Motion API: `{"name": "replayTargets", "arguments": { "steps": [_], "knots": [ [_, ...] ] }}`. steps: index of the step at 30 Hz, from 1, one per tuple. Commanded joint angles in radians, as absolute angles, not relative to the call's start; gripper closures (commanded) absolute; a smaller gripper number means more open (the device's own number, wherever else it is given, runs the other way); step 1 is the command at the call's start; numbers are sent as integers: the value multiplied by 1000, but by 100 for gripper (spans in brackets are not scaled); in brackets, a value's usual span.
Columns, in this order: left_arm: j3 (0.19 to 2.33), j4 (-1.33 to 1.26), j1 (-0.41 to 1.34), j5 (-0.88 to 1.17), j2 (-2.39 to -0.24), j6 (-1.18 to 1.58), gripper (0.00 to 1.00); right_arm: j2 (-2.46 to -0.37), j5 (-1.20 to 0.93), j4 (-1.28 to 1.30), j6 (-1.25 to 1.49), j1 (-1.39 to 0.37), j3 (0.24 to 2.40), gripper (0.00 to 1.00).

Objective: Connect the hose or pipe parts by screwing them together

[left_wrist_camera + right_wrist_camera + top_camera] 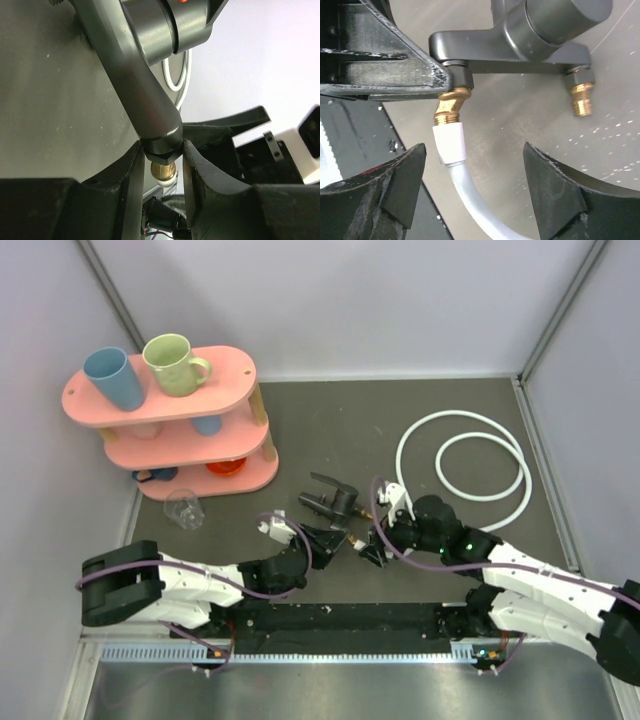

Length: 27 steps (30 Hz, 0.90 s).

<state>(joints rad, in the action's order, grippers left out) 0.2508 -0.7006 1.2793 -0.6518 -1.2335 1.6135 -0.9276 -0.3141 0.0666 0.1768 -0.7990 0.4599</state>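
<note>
Right wrist view shows the black tap fitting (520, 45) across the upper frame, clamped by the closed left gripper (161, 165), and the right gripper (475, 185) open around the white hose (467, 200) at centre, which seems light and bendy, so better to grip its stiff end collar (450, 142).

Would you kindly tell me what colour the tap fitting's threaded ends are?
The threaded ends are brass gold, seen best in the right wrist view.
</note>
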Motion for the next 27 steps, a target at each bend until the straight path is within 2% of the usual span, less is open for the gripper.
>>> {"name": "replayTargets", "arguments": {
  "steps": [1, 7, 12, 17, 23, 27],
  "knots": [
    [256, -687, 1284, -684, -1193, 1598, 100, -856, -5, 156, 65, -960, 532, 21],
    [259, -666, 1284, -686, -1183, 1611, 100, -960, 504, 224, -90, -1280, 603, 21],
    [258, -649, 1284, -681, -1164, 1617, 100, -1121, 811, 236, -143, -1413, 676, 22],
    [250, -646, 1284, -683, -1157, 1637, 100, -1265, 960, 166, -195, -1488, 712, 28],
    [249, -646, 1284, -673, -1146, 1640, 100, -1279, 974, 13, -258, -1522, 674, 41],
    [233, -666, 1284, -673, -1150, 1654, 100, -1263, 962, -75, -293, -1520, 635, 85]
  ]
}}
